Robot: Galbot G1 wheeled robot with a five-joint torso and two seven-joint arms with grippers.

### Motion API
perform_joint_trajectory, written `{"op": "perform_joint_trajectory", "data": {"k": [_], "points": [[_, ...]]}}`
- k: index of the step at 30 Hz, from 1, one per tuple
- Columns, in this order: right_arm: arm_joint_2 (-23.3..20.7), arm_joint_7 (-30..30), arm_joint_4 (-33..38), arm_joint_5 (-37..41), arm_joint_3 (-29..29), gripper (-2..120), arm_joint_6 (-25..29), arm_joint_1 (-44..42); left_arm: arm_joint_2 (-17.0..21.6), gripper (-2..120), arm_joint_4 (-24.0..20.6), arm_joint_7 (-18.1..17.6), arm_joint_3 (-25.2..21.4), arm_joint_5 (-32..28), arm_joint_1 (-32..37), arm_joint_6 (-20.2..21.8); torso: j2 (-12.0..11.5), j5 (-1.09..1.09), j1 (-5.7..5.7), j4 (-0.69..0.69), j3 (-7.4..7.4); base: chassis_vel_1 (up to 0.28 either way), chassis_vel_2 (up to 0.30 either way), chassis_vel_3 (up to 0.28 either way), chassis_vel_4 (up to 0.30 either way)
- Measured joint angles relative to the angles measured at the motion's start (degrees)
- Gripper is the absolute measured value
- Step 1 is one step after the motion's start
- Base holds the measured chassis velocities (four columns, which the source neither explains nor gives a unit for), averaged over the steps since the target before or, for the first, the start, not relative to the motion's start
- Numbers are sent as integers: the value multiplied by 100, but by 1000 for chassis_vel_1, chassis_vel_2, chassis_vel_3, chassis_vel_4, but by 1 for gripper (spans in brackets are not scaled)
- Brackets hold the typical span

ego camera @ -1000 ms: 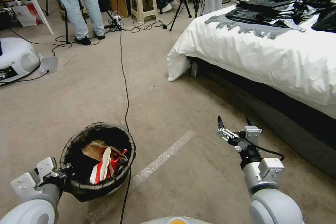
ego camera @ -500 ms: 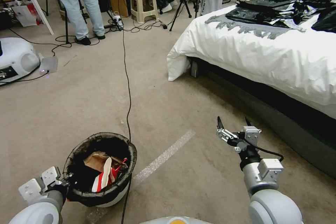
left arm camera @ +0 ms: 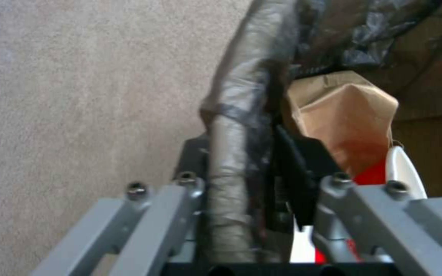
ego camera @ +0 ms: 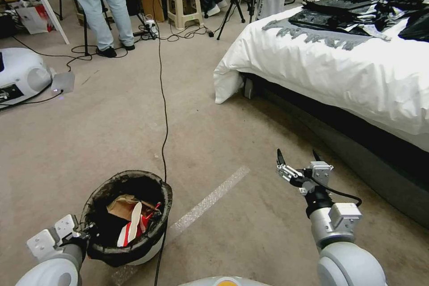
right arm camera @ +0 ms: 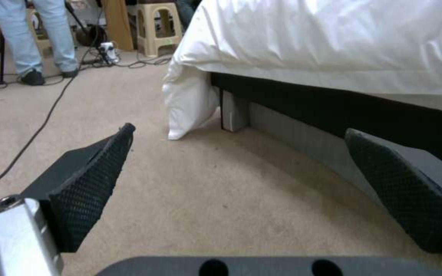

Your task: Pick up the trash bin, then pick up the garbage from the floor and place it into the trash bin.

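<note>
Left gripper (ego camera: 85, 232), at the lower left of the head view, with its fingers (left arm camera: 287, 161) opening around the near rim of the trash bin (ego camera: 154, 248); in the left wrist view one finger lies outside the bag-covered rim and the other inside it. The trash bin, white with a dark bag folded over its rim, stands on the carpeted floor (ego camera: 111, 120) beside a black cable (ego camera: 163, 111) and a pale strip of tape (ego camera: 210, 199). Inside it lies garbage: a brown paper bag (left arm camera: 351, 115) and a red-white carton (ego camera: 132, 223). Right gripper (ego camera: 297, 161), at the lower right, hangs above bare carpet near the bed (ego camera: 357, 71), its fingers (right arm camera: 93, 180) spread wide and released, grasping nothing.
</note>
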Motion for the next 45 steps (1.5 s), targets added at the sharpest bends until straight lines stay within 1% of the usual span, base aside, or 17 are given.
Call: {"op": "perform_joint_trajectory", "data": {"k": [6,8,11,14,17,18,29,33,35,36,37,38,39,40,42,43,45], "points": [[-8,-1,3,1,6,100,0,6,5,57,18,-9,65,87,16,-33,0,0,0,0,0,0,0,0,0],[-10,-2,2,1,7,100,0,6,7,60,6,-12,73,97,21,-35,0,0,0,1,0,0,0,0,0],[-14,-3,2,2,8,100,-2,9,9,70,-62,-53,88,130,24,-40,0,2,0,1,0,0,0,0,0],[-12,-4,2,2,-1,100,-4,17,27,86,-229,-98,84,161,36,-40,0,2,0,1,0,0,0,0,0],[-7,-4,3,-2,-9,100,-5,17,36,91,-308,-108,75,169,37,-36,0,2,0,1,0,0,0,0,0],[-3,-5,1,-6,-20,100,-5,18,50,98,-386,-142,68,181,31,-30,0,2,0,1,0,0,0,0,0],[-12,-5,4,-10,-28,100,-9,11,128,100,-720,-100,-117,416,-39,52,0,1,0,1,0,0,0,0,0],[-13,-5,12,-9,-27,100,-12,16,167,100,-888,196,-297,758,-28,33,0,1,0,1,0,0,0,0,0],[-8,-5,24,-10,-25,100,-13,18,226,100,-999,529,-412,1023,20,-197,0,1,0,1,0,0,0,0,0],[-8,-5,24,-10,-25,100,-13,18,226,100,-999,529,-412,1023,20,-197,0,1,0,1,0,0,0,0,0],[5,-12,44,-36,-25,100,-13,18,277,100,-1048,1011,-509,1369,84,-633,0,1,0,1,0,0,0,0,0],[15,-21,54,-59,-24,100,-12,17,299,100,-1051,1241,-543,1543,114,-916,0,2,0,1,0,0,0,0,0],[42,-45,71,-127,-23,100,12,7,332,100,-1051,1594,-578,1841,166,-1523,0,0,0,1,0,0,0,0,0],[42,-45,71,-127,-23,100,12,7,332,100,-1051,1594,-578,1841,166,-1523,0,0,0,1,0,0,0,0,0],[107,-121,81,-301,-13,100,146,-39,334,100,-1055,2039,-629,2125,273,-2206,0,2,0,0,0,0,0,0,0],[107,-121,81,-301,-13,100,146,-39,334,100,-1055,2039,-629,2125,273,-2206,0,2,0,0,0,0,0,0,0],[200,-216,87,-494,7,100,360,-136,280,100,-1090,2324,-633,2400,431,-2784,0,1,0,2,0,0,0,0,0]]}}
